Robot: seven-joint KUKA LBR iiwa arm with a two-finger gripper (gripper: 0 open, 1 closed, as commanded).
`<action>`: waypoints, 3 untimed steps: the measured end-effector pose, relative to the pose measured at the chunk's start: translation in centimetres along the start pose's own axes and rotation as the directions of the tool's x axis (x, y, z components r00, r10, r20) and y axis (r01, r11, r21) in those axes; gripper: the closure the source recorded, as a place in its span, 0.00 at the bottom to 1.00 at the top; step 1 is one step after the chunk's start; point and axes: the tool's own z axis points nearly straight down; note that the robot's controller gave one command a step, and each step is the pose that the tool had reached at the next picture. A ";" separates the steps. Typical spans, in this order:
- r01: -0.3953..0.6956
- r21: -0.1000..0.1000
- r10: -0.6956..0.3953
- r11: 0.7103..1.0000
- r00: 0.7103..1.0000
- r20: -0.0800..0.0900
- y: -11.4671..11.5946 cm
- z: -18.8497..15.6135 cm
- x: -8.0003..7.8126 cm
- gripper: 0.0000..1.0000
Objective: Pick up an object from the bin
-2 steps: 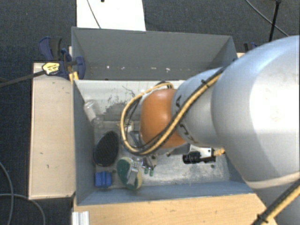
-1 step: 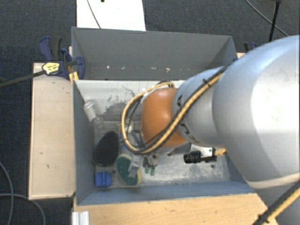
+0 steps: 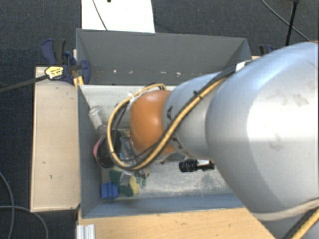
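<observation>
The big grey arm (image 3: pixel 249 133) reaches into the bin (image 3: pixel 159 59) from the right. Its orange cover (image 3: pixel 147 121) and a looped cable (image 3: pixel 115 123) hang over the left half of the bin. The tool (image 3: pixel 125 158) sits low under that cover, mostly hidden, so nobody can tell if it is spread or pressed together, or if it has anything.

The closest things are a dark round thing with a pink edge (image 3: pixel 101 152) just to its left, and a small heap at the front left corner: a blue block (image 3: pixel 108 190) and a yellow-green lump (image 3: pixel 132 184). A clear tube (image 3: pixel 95 116) lies further back on the left. A black pen (image 3: pixel 196 166) lies alone (near the middle of the floor).

What could go wrong? The things are packed close to the wall, so the tool might bump the wall or push them away. It might also grab two at once, and one could drop.
</observation>
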 end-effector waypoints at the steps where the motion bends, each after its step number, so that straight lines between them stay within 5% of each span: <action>1: 0.019 -0.003 -0.019 1.000 1.000 -0.003 2.6 -5.4 -0.8 1.00; 2: 0.017 -0.004 -0.017 1.000 1.000 -0.002 2.2 -11.1 -0.4 1.00; 3: -0.056 0.001 0.056 0.998 0.998 -0.008 3.2 -7.5 -0.5 1.00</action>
